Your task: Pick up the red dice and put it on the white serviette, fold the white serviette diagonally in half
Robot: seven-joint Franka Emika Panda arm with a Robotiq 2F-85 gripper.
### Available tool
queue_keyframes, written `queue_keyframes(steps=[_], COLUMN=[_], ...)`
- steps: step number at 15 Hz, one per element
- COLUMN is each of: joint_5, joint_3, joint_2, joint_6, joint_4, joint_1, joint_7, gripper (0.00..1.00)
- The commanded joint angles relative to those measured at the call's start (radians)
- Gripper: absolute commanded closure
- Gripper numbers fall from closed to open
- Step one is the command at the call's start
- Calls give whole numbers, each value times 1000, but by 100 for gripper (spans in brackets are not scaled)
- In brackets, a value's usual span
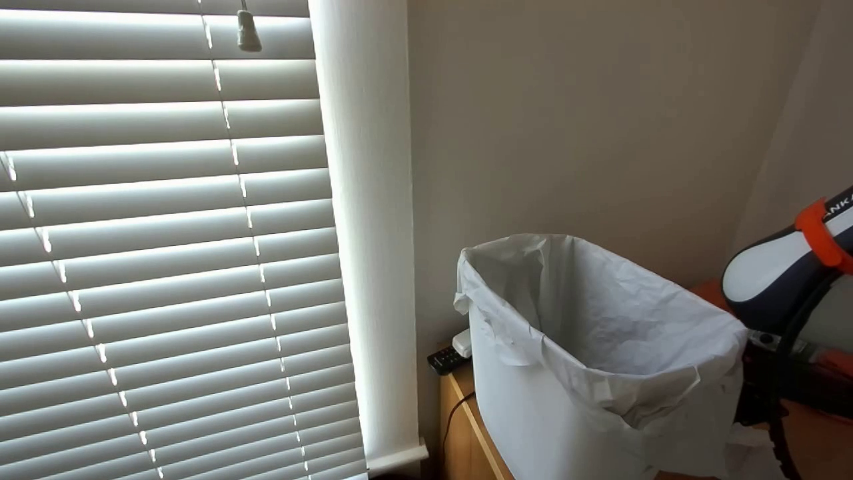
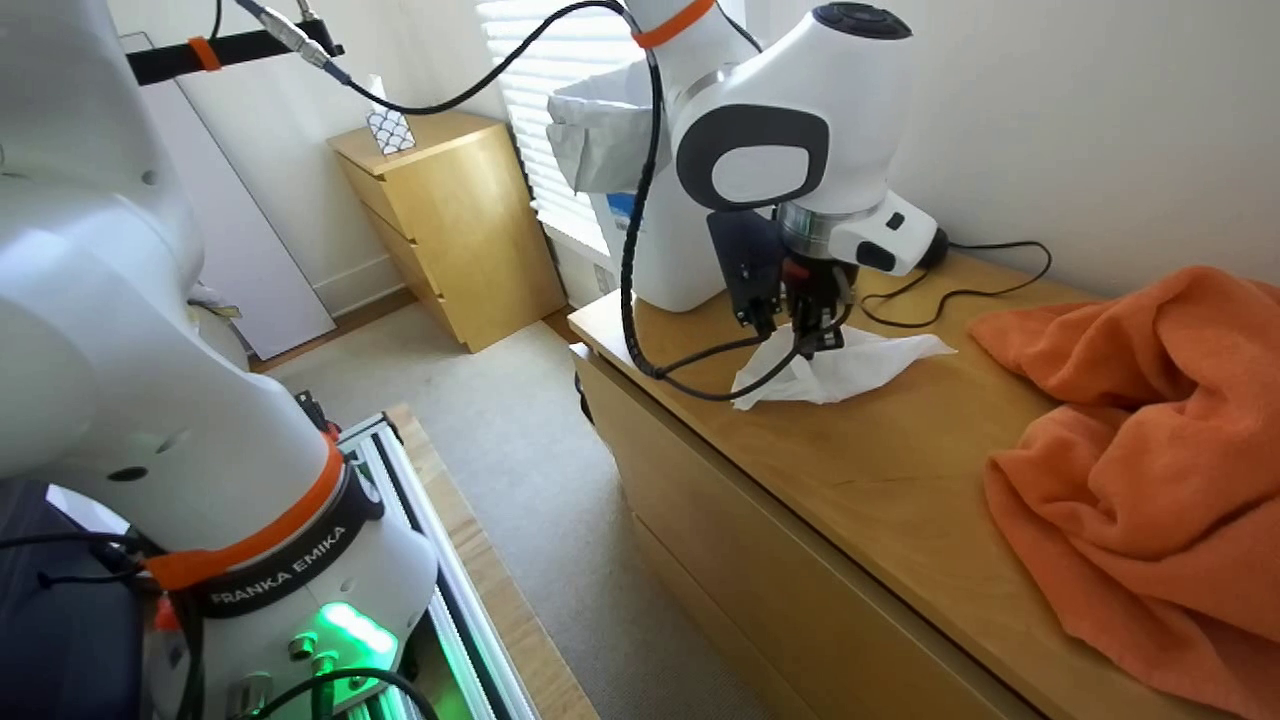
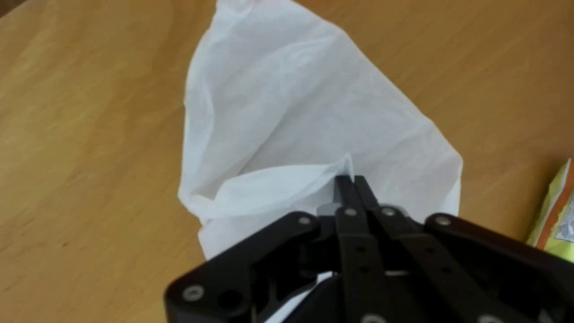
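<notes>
In an exterior view, your serviette [image 2: 872, 365] lies rumpled on the tabletop [image 2: 900, 450], with the arm [image 2: 850, 130] reaching down over it; the bin [image 2: 688, 268] stands to one side of the serviette, and the orange cloth [image 2: 1150, 500] lies apart from it on the opposite side. You can't judge the jaws from here.

In the wrist view you can: they look fully closed above the serviette's middle, with the peak of its raised flap [image 3: 269, 187] apparently pinched between them. A packet [image 3: 558, 220] lies apart from the serviette. You can't see the red dice in any view; it may be under that flap, but that's a guess. Expect the serviette to be light, thin and limp, so the whole sheet could slide or tear if you tug. A shallow pinch right at the corner should suit it best; bring that low over the serviette to the opposite corner and release gently.

In an exterior view largely filled by the blind [image 1: 166, 267], you get the bin and part of the arm, but neither the jaws nor, for certain, the serviette.
</notes>
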State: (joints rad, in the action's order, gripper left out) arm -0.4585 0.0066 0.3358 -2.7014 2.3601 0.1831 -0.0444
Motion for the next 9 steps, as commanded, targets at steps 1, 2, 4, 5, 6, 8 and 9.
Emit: queue_keyframes(steps=[1,2,4,5,6,8,9], joint_5=[5,-2,-10,-11,-18,-40,-51], joint_3=[2,7,11,11,15,27,33], joint_2=[17,14,7,3,-3,-20,-26], joint_6=[19,22,27,25,26,29,31], joint_4=[-14,-15,-16,-15,-14,-15,-16], joint_1=[12,17,24,25,30,43,51], joint_7=[-7,-16,-23,-24,-29,-50,-62], gripper=[73,72,64,55,48,33,26])
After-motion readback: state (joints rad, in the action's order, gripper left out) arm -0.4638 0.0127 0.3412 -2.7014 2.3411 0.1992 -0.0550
